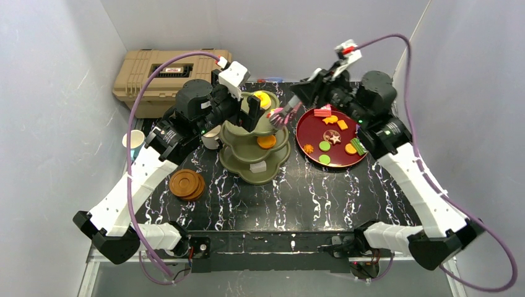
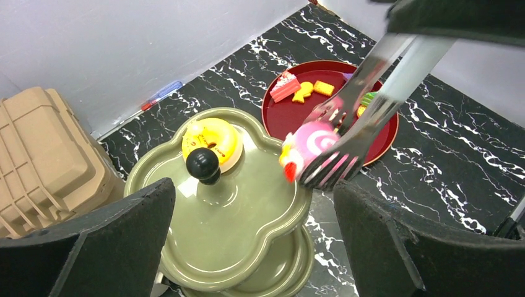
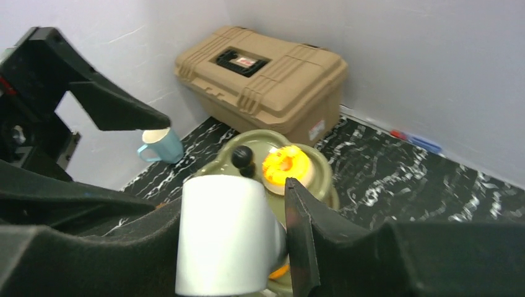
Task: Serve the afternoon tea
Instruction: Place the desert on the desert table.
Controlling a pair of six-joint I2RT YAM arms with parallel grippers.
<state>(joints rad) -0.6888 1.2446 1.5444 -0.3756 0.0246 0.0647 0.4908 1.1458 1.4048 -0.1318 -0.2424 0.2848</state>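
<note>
From above, the right hand (image 1: 308, 94) is clamped on silver tongs (image 1: 291, 108), their long axis slanting down-left to a pink swirl pastry (image 1: 277, 116) at the right rim of the stand (image 1: 235, 162)'s top tier. The left hand (image 1: 254, 111) hovers closer, over that tier. The left wrist view shows its fingers (image 2: 93, 247) spread wide and the pastry poised over the tier's edge, right of the black knob (image 2: 202, 164) and yellow doughnut (image 2: 210, 139); the lower tiers are mostly hidden. In the right wrist view a pale surface, probably the tongs, blocks the pastry.
</note>
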